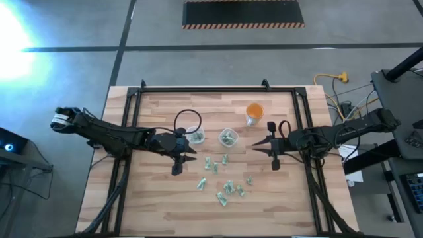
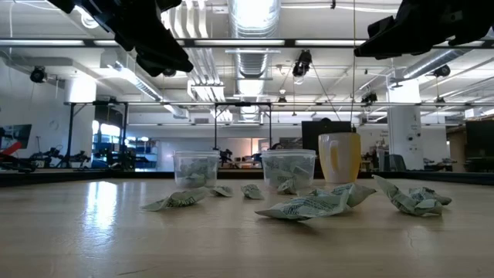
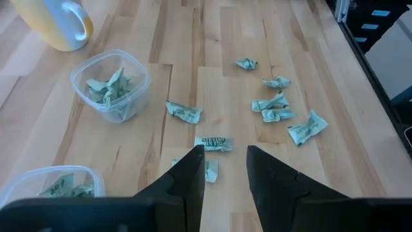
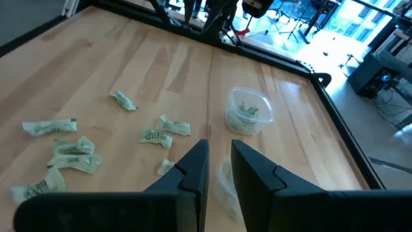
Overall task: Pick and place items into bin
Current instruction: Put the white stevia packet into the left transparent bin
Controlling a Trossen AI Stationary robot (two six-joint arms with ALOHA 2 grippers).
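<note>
Both arms hovering, nothing held

My left gripper (image 1: 177,158) hangs narrowly parted beside a cup (image 1: 195,137); wrappers (image 1: 225,188) lie scattered mid-table; my right gripper (image 1: 273,151), narrower, hovers near the orange cup (image 1: 254,113).

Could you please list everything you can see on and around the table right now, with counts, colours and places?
Table: one, pale wood, under both arms.
Clear tubs: two, transparent, centre, each holding wrappers.
Loose wrappers: roughly eight, pale green and white, scattered below the tubs in the high view.
Mug: one, orange, beside the tubs towards the right arm.
Left tool: one, dark, open and empty, above the table beside the tubs.
Right tool: one, dark, slightly open and empty, near the mug.
</note>
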